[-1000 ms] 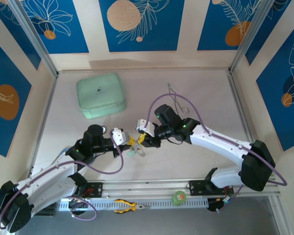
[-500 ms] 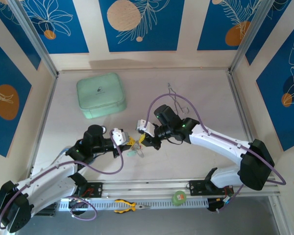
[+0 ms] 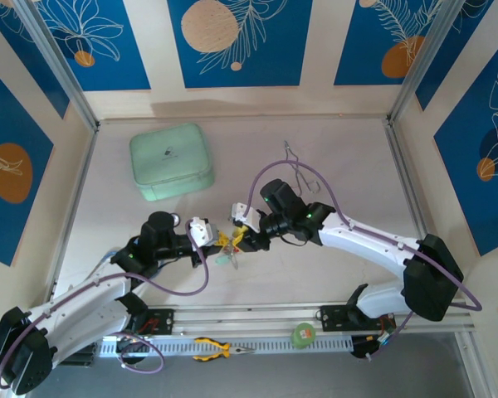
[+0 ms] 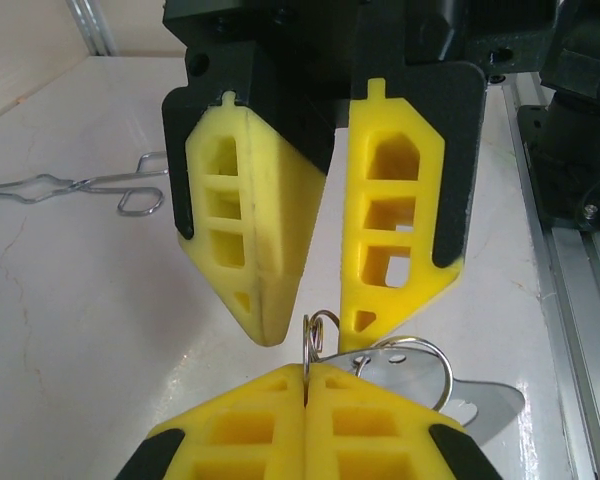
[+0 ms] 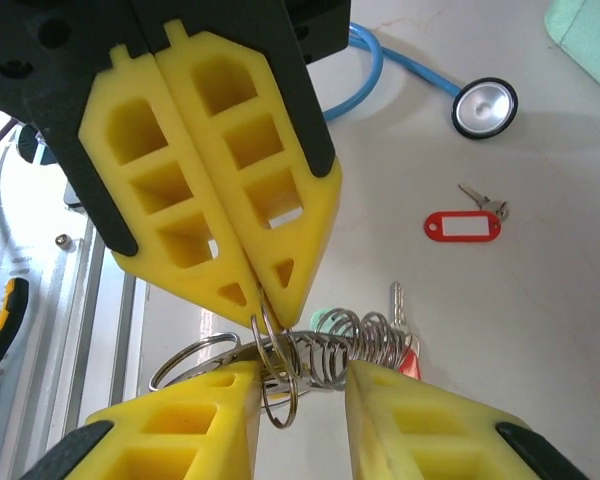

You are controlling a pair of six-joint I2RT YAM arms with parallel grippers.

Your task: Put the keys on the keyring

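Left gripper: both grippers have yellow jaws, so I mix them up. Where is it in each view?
Top external: the left gripper is at centre, just left of where the arms meet.
Left wrist: the left gripper is at the bottom edge, jaws pressed together, pointing up.
Right wrist: the left gripper is upper left, jaws shut, reaching down.
Shared landmark: the bunch of wire rings at its tips.
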